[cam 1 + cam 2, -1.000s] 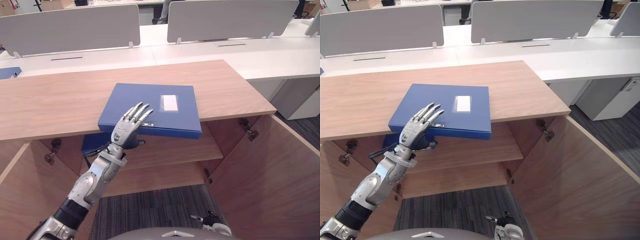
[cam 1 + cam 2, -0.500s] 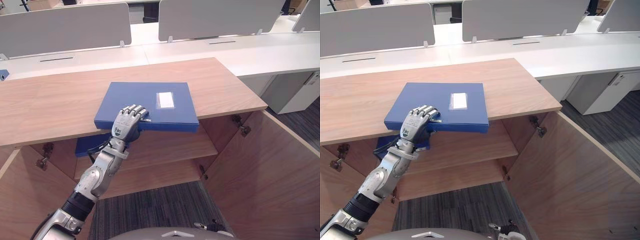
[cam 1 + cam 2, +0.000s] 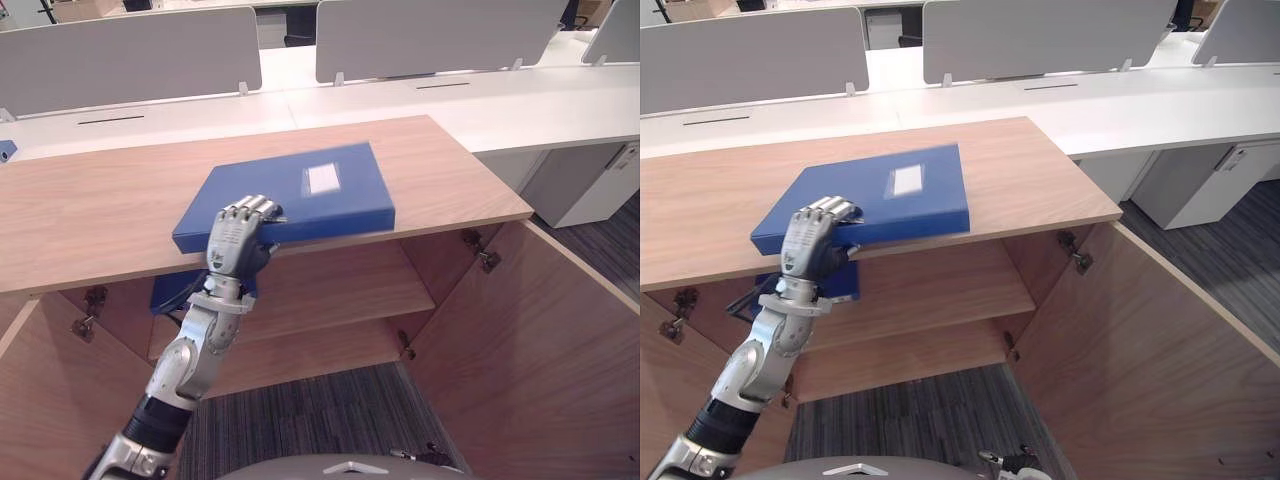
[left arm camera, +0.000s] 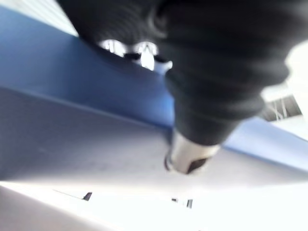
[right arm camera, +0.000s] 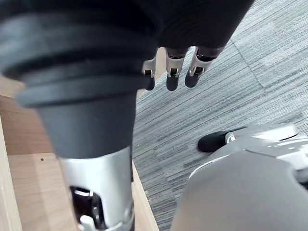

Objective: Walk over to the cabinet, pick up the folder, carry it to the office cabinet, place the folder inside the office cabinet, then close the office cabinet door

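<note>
A blue folder (image 3: 300, 195) with a pale label lies on the wooden cabinet top (image 3: 90, 220), its near edge jutting past the front edge. My left hand (image 3: 238, 235) is at the folder's near left corner. Its fingers are curled over the top face and its thumb is underneath, so the folder is pinched and tilted up on that side. The left wrist view has the folder's blue face (image 4: 57, 82) right against the hand. My right hand (image 5: 175, 79) hangs low over the grey carpet with straight fingers and holds nothing.
Both cabinet doors stand open, the right door (image 3: 540, 340) swung toward me. Inside is a wooden shelf (image 3: 340, 290), with a second blue folder (image 3: 175, 290) on it behind my left arm. White desks with grey partitions (image 3: 400, 95) run behind the cabinet.
My left hand went from lying flat on the folder to curling round its near left corner. The folder has since turned and its near side has lifted. The camera shifted slightly.
</note>
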